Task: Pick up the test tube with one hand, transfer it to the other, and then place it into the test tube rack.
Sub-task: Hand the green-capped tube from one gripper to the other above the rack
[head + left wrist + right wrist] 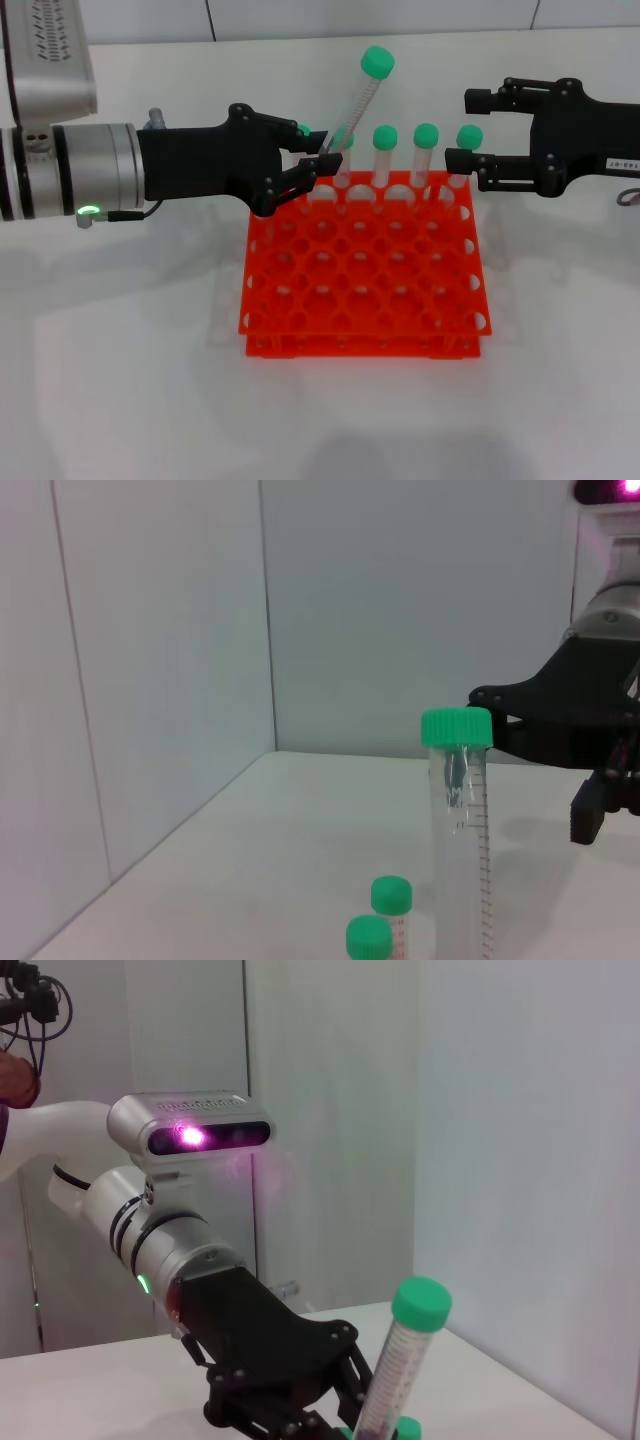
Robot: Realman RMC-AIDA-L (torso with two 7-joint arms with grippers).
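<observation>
My left gripper (318, 162), black and unlabelled on a silver wrist with a green light, is shut on the lower end of the test tube (358, 105). The tube is clear with a green cap and tilts up and to the right above the back left of the orange-red rack (360, 346). The tube also shows in the left wrist view (460, 830) and the right wrist view (398, 1365), where the left gripper (345, 1405) holds it from below. My right gripper (470, 130), black with a white label, is open at the rack's back right corner, apart from the held tube.
Several green-capped tubes (426, 150) stand upright in the rack's back row; one cap (469, 136) lies between the right gripper's fingers in the head view. Two caps (390, 895) show low in the left wrist view. White table all around; walls behind.
</observation>
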